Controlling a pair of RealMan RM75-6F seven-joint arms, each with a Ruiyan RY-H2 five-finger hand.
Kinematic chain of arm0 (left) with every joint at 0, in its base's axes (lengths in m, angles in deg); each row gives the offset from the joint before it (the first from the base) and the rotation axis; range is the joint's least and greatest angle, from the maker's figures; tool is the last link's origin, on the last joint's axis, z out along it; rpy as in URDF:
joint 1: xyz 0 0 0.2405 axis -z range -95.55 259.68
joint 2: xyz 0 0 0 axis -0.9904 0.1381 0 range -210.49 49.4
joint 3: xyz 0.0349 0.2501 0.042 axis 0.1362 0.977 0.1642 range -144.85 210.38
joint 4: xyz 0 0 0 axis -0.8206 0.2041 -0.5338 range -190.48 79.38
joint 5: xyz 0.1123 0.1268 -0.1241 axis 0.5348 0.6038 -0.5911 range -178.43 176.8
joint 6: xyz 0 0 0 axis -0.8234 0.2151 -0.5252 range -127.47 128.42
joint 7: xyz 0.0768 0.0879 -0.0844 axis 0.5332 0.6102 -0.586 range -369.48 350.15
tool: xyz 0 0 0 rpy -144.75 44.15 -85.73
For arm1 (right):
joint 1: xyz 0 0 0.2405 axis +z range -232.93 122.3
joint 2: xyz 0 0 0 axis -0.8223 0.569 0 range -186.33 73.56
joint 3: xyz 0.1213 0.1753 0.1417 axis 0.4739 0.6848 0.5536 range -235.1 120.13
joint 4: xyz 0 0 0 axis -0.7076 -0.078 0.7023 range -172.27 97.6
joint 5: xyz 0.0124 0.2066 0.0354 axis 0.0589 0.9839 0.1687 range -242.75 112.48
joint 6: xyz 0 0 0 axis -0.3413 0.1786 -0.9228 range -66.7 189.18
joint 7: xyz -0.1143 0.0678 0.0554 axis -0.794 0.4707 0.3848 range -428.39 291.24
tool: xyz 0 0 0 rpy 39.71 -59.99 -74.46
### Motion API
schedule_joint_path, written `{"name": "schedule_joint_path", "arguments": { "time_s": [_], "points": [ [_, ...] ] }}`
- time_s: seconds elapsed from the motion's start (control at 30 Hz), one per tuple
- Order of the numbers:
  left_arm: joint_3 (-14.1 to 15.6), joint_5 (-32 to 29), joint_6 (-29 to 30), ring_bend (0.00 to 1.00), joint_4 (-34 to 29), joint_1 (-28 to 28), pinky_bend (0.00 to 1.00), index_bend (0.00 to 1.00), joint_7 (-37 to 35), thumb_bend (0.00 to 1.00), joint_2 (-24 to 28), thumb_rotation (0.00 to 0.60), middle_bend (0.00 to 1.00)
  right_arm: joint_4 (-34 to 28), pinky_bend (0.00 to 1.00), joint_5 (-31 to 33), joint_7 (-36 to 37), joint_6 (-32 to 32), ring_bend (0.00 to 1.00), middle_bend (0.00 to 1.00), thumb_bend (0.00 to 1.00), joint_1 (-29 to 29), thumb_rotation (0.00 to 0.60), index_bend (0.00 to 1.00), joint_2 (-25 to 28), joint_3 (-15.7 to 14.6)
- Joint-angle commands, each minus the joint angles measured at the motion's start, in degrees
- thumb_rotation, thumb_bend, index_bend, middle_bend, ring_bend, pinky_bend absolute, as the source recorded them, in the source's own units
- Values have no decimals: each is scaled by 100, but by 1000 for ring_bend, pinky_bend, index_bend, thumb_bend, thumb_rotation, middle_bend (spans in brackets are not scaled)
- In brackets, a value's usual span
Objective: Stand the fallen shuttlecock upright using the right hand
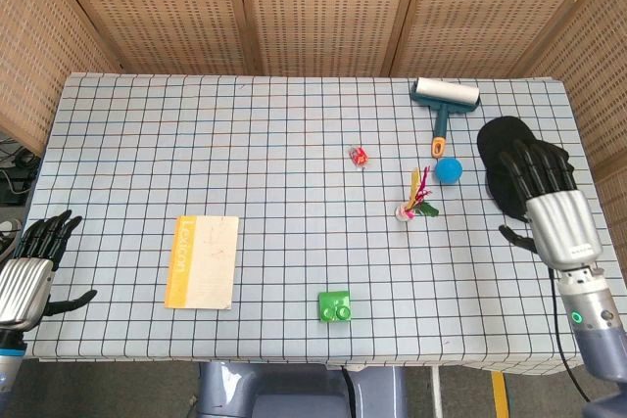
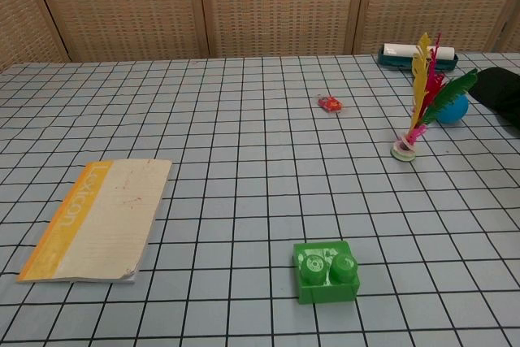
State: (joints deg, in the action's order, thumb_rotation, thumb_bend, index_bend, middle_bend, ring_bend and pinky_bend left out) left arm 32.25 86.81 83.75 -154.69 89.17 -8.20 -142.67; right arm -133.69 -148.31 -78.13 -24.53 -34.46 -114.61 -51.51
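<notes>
The shuttlecock (image 1: 415,199) (image 2: 420,103) stands upright on its white base on the checked cloth, its yellow, red and green feathers pointing up with nothing touching it. My right hand (image 1: 549,200) is off to its right near the table's right edge, fingers spread and holding nothing; the chest view does not show it. At the lower left of the head view, beyond the table's left edge, my left hand (image 1: 31,266) hangs open and idle.
A blue ball (image 1: 449,170) (image 2: 452,108) lies just right of the shuttlecock. A lint roller (image 1: 444,101) and a black cap (image 1: 509,159) sit at the back right. A small red wrapper (image 1: 359,156), a green brick (image 1: 335,305) and a yellow notebook (image 1: 203,261) lie further left.
</notes>
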Motion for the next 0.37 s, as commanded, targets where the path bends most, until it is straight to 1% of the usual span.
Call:
{"name": "schedule_joint_path", "arguments": {
  "time_s": [0.03,0.13,0.23,0.37],
  "points": [
    [14,45,34,0,-7,-16,0,0,0,0,6,600,0,225,0,-185,205,-240,0,0,0,-351,600,0,-145,-248],
    [25,101,75,0,2,-31,0,0,9,0,1,600,0,395,0,-264,170,-446,0,0,0,-629,600,0,-419,-404],
    [28,121,103,0,8,-47,0,0,18,0,-3,600,0,503,0,-297,74,-547,0,0,0,-807,600,0,-639,-478],
    [32,140,129,0,15,-65,0,0,-4,0,2,600,0,560,0,-346,-54,-554,0,0,0,-903,600,0,-763,-513]
  ]
}}
